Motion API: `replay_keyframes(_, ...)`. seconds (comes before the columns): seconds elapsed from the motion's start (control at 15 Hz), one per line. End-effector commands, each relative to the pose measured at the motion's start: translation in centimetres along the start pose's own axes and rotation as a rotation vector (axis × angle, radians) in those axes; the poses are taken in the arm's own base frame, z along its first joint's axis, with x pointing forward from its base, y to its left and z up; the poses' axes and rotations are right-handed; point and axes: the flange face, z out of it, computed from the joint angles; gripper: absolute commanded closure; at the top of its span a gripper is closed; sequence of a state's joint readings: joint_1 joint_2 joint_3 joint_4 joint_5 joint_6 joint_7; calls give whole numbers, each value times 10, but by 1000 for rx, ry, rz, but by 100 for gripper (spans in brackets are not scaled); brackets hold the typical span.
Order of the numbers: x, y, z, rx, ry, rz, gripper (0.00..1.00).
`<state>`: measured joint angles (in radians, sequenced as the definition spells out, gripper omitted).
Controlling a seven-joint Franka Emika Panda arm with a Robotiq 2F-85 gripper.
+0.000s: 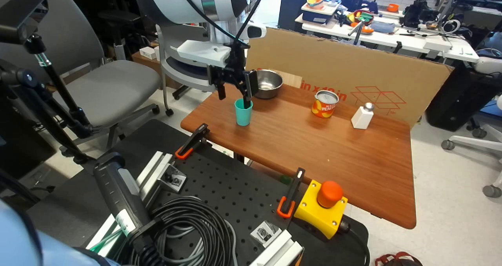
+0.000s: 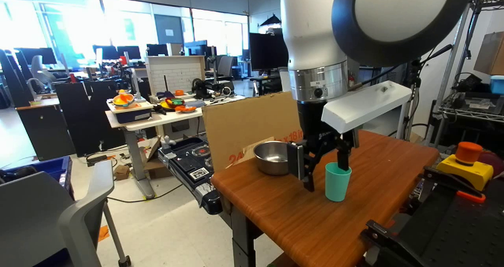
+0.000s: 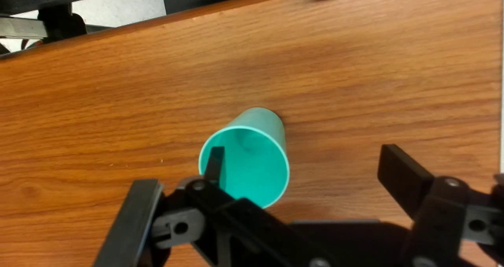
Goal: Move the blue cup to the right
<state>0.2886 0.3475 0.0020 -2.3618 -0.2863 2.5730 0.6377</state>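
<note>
The blue cup (image 1: 243,117) is a small teal tumbler standing upright on the wooden table (image 1: 298,144). It shows in both exterior views (image 2: 336,187) and, seen from above, in the wrist view (image 3: 258,162). My gripper (image 1: 234,98) is open above the table at the cup, and also shows in an exterior view (image 2: 326,175). In the wrist view the jaws (image 3: 302,149) are wide apart. One fingertip is over or just inside the cup's mouth; how deep I cannot tell. The other finger is outside the cup, apart from it, with nothing between the fingers but one side of the cup.
A metal bowl (image 1: 268,84) stands close behind the gripper. A can with an orange label (image 1: 324,105) and a white bottle (image 1: 362,117) stand farther along the table. A cardboard sheet (image 1: 353,66) borders the back. Clamps (image 1: 193,140) hold the front edge.
</note>
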Motion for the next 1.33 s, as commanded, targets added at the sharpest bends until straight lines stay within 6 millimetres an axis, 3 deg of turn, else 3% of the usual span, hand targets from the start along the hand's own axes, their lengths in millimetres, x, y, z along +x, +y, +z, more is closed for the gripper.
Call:
replay_keyframes(0.0, 4, -4, 12, -30, -38, -8, 1)
replay_keyframes(0.13, 2, -4, 22, -51, -67, -7, 30)
replay_keyframes(0.47, 6, -5, 27, -61, -83, 1, 68)
replay_keyframes(0.73, 16, -6, 8, -21, -52, 26, 98)
replay_keyframes(1.07, 29, -3, -36, 70, 9, 99, 99)
replay_keyframes(1.27, 37, 20, -62, 153, 30, 228, 99)
